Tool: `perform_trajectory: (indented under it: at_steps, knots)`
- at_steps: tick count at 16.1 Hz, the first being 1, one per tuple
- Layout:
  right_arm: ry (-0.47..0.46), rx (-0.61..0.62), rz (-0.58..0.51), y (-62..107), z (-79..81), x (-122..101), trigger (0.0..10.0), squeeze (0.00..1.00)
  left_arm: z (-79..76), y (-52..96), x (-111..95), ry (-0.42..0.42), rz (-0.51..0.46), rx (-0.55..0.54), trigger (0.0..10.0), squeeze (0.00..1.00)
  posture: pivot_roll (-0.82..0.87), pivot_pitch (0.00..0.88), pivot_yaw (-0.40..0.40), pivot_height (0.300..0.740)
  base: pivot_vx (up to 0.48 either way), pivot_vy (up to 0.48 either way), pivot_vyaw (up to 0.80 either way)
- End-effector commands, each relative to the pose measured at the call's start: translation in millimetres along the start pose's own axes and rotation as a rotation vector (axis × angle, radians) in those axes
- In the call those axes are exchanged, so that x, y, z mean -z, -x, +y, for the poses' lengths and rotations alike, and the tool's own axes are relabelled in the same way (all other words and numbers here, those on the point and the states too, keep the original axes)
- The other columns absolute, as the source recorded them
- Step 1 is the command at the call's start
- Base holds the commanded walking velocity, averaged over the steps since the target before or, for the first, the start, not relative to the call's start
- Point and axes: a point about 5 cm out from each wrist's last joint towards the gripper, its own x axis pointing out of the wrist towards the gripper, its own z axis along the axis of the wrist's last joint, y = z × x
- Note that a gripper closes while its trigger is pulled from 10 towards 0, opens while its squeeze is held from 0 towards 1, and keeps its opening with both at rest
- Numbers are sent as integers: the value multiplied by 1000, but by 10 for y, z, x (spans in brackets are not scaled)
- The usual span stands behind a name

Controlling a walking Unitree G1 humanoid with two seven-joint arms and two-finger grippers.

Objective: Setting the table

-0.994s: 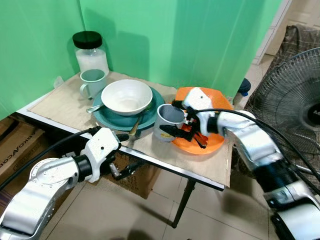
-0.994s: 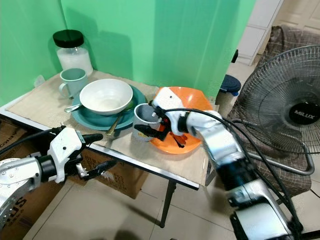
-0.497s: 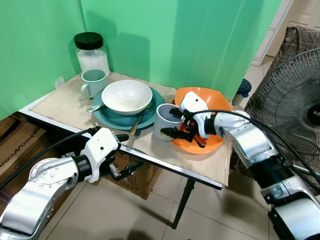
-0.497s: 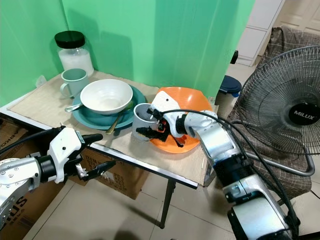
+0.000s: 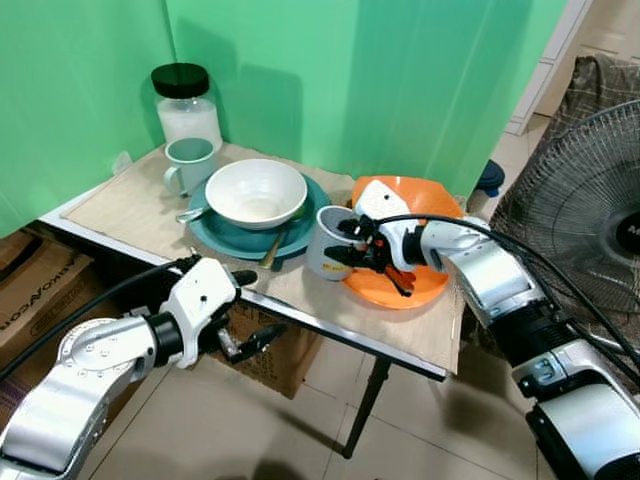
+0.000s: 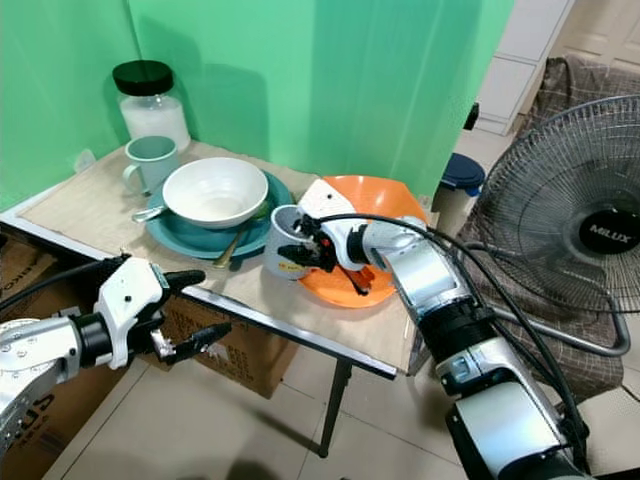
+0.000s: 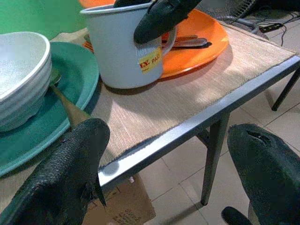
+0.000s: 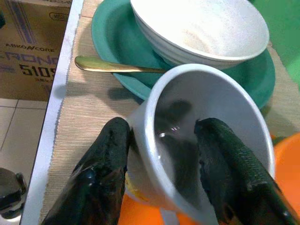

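- Right tool (image 5: 352, 243) straddles, still open, the rim of the white mug (image 5: 328, 243), one finger inside the cup and one outside its wall, as the right wrist view shows plainly
- White mug sits at the centre of the left eye frame on the tabletop (image 5: 120, 205), just beside the orange plate (image 5: 420, 285), and seems slightly tilted toward it; it rests on the mat
- To do this step well, I judge the pinch should close firm on the rim before the mug is raised straight, kept level, and carried clear of the teal plate (image 5: 225, 238) with its white bowl (image 5: 254, 192) and the gold spoon (image 5: 272, 252) lying close by
- A dark-handled utensil lies on the orange plate behind the mug; dragging the cup sideways could catch it
- Right arm reaches in from the right of the frame, forearm stretched across the orange plate, wrist turned inward
- Left tool (image 5: 243, 312) hangs spread and empty at lower left, below the tabletop edge
- Green mug (image 5: 186, 162) and jar (image 5: 187, 103) stand at upper left, close together
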Motion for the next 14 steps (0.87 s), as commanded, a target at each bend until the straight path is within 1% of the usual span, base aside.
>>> perform_trajectory:
  at_steps: [1,5,9,14]
  knots:
    - [15,10,17,10,-42,-26,0,0,-11,13,-13,-11,3,7,10000,0,82,0,-74,740,0,0,0]
    - [23,-35,7,26,-29,-58,0,0,17,16,-18,-16,5,15,10000,0,76,0,-67,740,0,0,0]
    - [22,-50,-8,48,-29,-85,0,0,35,15,-35,-22,2,23,10000,0,72,0,-60,740,0,0,0]
    - [22,-66,-57,70,-32,-169,0,0,64,10,-48,-35,-1,19,10000,0,71,0,-55,740,0,0,0]
